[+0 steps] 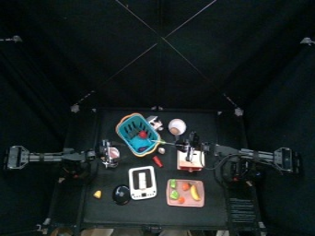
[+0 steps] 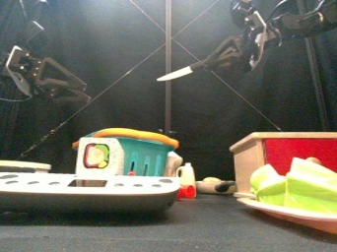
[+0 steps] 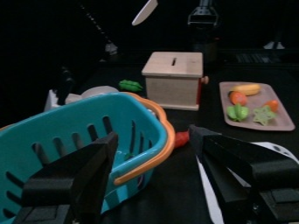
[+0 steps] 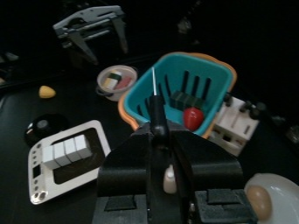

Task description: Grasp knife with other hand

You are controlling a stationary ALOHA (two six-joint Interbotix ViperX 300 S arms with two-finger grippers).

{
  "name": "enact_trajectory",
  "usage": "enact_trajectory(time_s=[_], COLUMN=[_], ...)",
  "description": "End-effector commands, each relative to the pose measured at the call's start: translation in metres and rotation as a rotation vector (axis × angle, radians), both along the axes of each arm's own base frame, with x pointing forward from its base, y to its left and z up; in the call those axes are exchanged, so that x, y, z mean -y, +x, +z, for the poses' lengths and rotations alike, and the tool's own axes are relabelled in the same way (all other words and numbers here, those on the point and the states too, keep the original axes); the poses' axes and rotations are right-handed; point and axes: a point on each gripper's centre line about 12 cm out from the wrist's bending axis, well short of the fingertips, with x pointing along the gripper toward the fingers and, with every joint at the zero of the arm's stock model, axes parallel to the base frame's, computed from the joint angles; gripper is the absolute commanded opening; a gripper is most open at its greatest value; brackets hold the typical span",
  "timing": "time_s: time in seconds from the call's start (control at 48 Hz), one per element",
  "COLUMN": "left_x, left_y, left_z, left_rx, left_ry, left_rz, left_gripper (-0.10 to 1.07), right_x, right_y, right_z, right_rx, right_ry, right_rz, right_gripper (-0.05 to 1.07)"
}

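Observation:
The knife (image 2: 175, 72) has a pale blade and a dark handle. My right gripper (image 2: 235, 49) is shut on its handle and holds it high above the table, blade pointing towards the left arm. In the right wrist view the blade (image 4: 156, 94) stands up from between the shut jaws, above the teal basket (image 4: 187, 87). In the left wrist view the knife (image 3: 143, 11) hangs far off, beyond the basket (image 3: 82, 144). My left gripper (image 3: 163, 171) is open and empty, beside the basket, well apart from the knife. It shows open in the right wrist view (image 4: 93, 26).
A wooden box with a red front (image 2: 283, 157) and a plate of vegetables (image 3: 251, 105) stand at the right. A white toy cooktop (image 1: 142, 182) lies at the front. A small cup (image 4: 114, 79) and a yellow piece (image 4: 47, 90) lie near the left arm.

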Motion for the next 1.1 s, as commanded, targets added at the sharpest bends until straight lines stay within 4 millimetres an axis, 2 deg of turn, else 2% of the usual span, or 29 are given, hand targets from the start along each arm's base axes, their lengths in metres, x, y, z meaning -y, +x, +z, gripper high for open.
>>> enact_trajectory(time_s=[0.0,0.271,0.438,0.771,1.083], left_x=[0.004,0.016,0.016,0.016,0.02], left_y=[0.005,0.007,0.007,0.014,0.044], left_z=[0.009,0.012,0.013,0.023,0.028], left_rx=[0.031,0.044,0.052,0.09,0.082], left_ry=[0.02,0.024,0.016,-0.009,-0.022], left_rz=[-0.03,-0.09,-0.088,-0.08,-0.1], left_gripper=[0.98,0.98,0.98,0.98,0.98], right_x=[-0.01,-0.012,-0.014,-0.02,-0.02], right_y=[0.007,0.034,0.048,0.056,0.064], right_z=[0.001,-0.027,-0.037,-0.038,-0.038], right_rx=[0.064,0.061,0.053,0.073,0.083], right_ry=[-0.017,-0.037,-0.052,-0.066,-0.07], right_rz=[0.057,0.116,0.147,0.185,0.194], right_gripper=[0.42,0.42,0.42,0.42,0.42])
